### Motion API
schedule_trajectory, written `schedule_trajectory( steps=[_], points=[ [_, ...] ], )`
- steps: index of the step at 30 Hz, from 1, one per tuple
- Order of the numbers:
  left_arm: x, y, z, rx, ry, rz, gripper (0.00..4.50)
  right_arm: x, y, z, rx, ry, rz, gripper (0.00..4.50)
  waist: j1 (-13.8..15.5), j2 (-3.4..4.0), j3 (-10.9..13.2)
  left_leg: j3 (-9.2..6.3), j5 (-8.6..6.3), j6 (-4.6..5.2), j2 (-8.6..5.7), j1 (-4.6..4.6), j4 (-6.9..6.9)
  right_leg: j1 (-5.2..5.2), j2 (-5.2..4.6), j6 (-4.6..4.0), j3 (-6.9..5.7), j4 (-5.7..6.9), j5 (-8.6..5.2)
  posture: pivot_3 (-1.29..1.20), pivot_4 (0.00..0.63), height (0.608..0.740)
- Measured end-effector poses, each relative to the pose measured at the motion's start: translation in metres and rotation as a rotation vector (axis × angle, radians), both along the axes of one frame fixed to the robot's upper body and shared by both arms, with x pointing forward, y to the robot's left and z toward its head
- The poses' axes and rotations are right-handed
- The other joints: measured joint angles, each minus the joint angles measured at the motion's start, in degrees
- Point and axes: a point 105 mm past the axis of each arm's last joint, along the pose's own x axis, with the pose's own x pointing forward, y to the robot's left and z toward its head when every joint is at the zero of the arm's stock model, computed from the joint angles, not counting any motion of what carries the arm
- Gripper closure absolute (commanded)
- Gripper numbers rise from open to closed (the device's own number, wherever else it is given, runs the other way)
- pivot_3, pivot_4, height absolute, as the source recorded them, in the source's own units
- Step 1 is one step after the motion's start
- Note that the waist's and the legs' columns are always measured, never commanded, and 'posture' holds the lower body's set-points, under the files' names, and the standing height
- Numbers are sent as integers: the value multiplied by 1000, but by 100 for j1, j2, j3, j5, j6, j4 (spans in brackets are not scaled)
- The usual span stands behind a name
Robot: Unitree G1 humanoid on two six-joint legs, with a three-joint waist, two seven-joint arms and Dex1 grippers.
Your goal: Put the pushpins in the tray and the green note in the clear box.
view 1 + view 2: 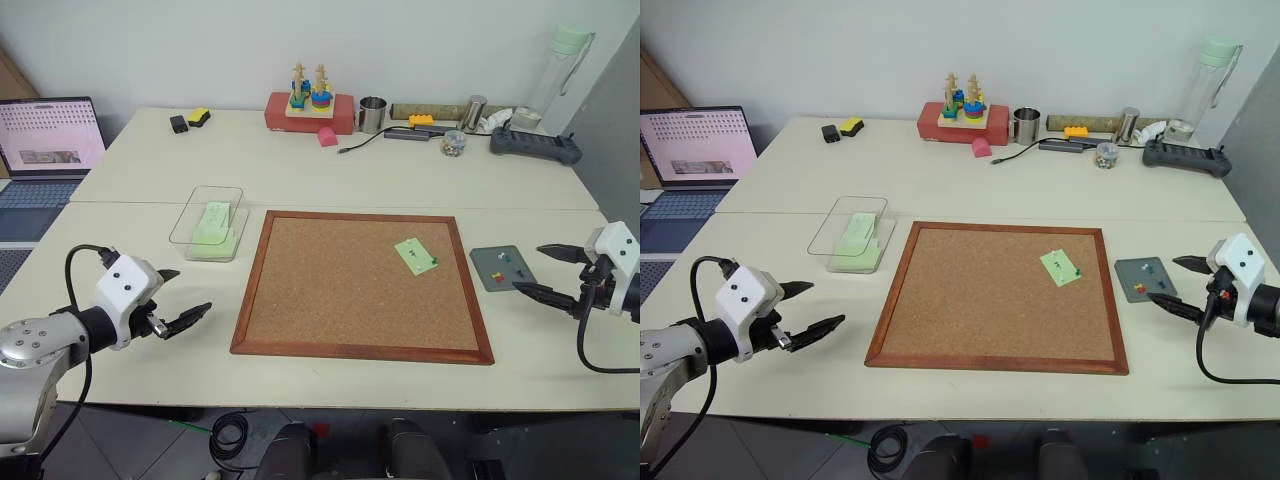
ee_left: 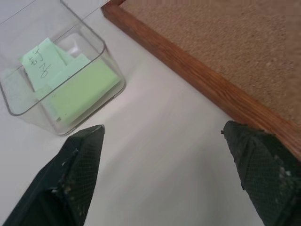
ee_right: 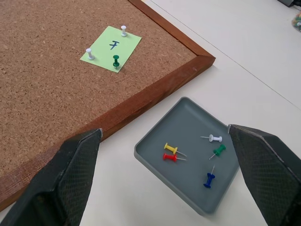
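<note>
While we hover, note: pinned to board (three pins)
Tray: five pins
Our grippers: both agape, empty

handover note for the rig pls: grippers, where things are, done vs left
Left gripper: open, holding nothing, beside the clear box.
Right gripper: open, holding nothing, by the tray.
Done: five pushpins lie in the tray; green slips sit in the clear box.
Left: green note is on the cork board, held by two white pins and a green pin. Pull the pins, tray them, box the note.
</note>
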Motion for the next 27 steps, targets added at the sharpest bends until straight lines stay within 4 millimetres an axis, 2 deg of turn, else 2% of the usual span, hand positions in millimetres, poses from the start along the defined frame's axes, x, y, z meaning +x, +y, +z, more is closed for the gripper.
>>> schedule_trajectory(
  steps=[4,8,10,12,13,16,19,24,27],
  points=[
    [3,-17,13,-47,-21,-65,1712,0,2,1,0,-2,6,0,3,-1,1,0,0,0,-1,-1,2,1,0,1,0,0,0,0,150,740],
    [6,-60,38,-77,-84,-229,2436,2,14,6,-1,-20,52,0,4,-1,1,1,0,0,-3,-1,5,2,0,6,3,-1,3,0,150,740],
    [8,-76,41,-96,-89,-280,2800,3,21,7,1,-21,69,0,5,-2,1,1,0,0,-2,-2,5,2,2,6,1,1,3,0,150,740],
    [13,-103,40,-132,-86,-364,3120,5,31,8,16,-21,93,0,6,3,-2,4,1,0,-6,0,7,6,3,8,2,2,5,0,150,740],
    [15,-125,38,-167,-89,-428,3388,8,44,11,32,-33,127,0,8,2,-1,6,1,0,-7,-1,16,7,4,13,2,3,8,0,150,740],
    [19,-159,23,-215,-49,-518,3961,13,70,17,80,-47,199,0,-27,-4,2,7,1,0,-6,-1,18,5,6,15,10,4,10,0,150,740],
    [33,-175,5,-226,-26,-514,4486,22,88,17,107,-34,217,0,-29,-4,2,5,1,0,-6,-4,18,2,10,14,5,6,10,0,150,740],
    [47,-193,-16,-229,-22,-522,4486,47,114,14,103,-21,213,0,-24,-4,2,3,1,0,-8,-6,17,0,10,13,6,5,10,0,150,740],
    [54,-195,-30,-226,-6,-503,4486,65,119,6,82,0,184,0,-12,-4,2,3,2,-1,-10,-11,18,-2,10,14,2,3,10,0,150,740]
  ],
)
